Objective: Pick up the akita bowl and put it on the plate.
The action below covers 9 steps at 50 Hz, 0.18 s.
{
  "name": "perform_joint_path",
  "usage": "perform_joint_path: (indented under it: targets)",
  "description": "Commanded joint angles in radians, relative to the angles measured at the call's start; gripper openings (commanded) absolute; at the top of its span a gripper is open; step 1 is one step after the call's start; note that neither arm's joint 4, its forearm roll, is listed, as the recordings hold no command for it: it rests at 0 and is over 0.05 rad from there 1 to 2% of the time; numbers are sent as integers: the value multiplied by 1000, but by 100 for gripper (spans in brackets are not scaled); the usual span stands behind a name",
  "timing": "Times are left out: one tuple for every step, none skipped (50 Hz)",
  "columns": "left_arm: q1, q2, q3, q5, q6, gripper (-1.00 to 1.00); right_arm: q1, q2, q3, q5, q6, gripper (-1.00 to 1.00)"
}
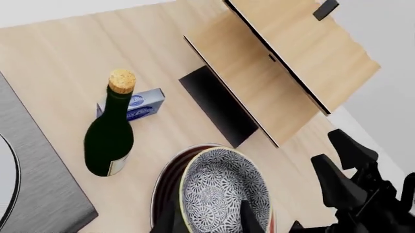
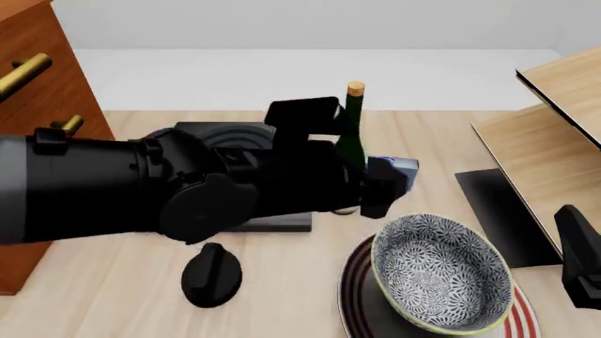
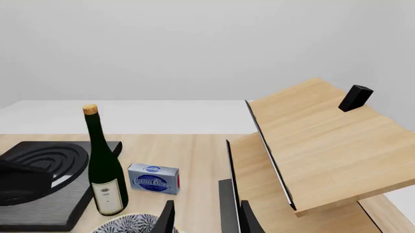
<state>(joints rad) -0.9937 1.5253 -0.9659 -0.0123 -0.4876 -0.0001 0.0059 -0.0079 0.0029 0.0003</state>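
The akita bowl (image 2: 441, 271), white with a dense dark floral pattern and a pale rim, lies on the plate (image 2: 355, 299), slightly tilted. The plate's red rings show beside the bowl (image 1: 224, 191) as a curved edge (image 1: 167, 177). My left gripper (image 1: 210, 208) hovers just above the bowl's far rim, open, one finger over the inside and one outside the wall. In the front view the left gripper (image 2: 378, 196) ends behind the bowl. My right gripper (image 3: 206, 216) is open and holds nothing; it stands at the table's right edge (image 2: 578, 260).
A green wine bottle (image 2: 353, 134) and a blue box (image 2: 402, 169) stand just behind the plate. The black stove (image 2: 225, 132) lies behind my left arm, a black knob (image 2: 211, 274) in front of it. A wooden rack (image 2: 554, 141) rises at the right, a drawer cabinet (image 2: 38, 91) at the left.
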Motion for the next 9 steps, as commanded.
perform_joint_path:
  targets:
    - [25,-81,15,35,40,100,0,0,0,0,0,100]
    - [22,-87,19,36,40,100,0,0,0,0,0,100]
    - [27,-91,20,35,41,100,0,0,0,0,0,100]
    - [32,-94,20,36,47,100,0,0,0,0,0,100]
    - [32,-98,22,37,50,100,0,0,0,0,0,100]
    - [42,-107,20,40,60,100,0,0,0,0,0,100]
    - [45,-112,20,42,62,100,0,0,0,0,0,100]
    - [57,-121,14,48,85,100,0,1,0,0,0,100]
    - [57,-126,15,52,92,100,0,0,0,0,0,100]
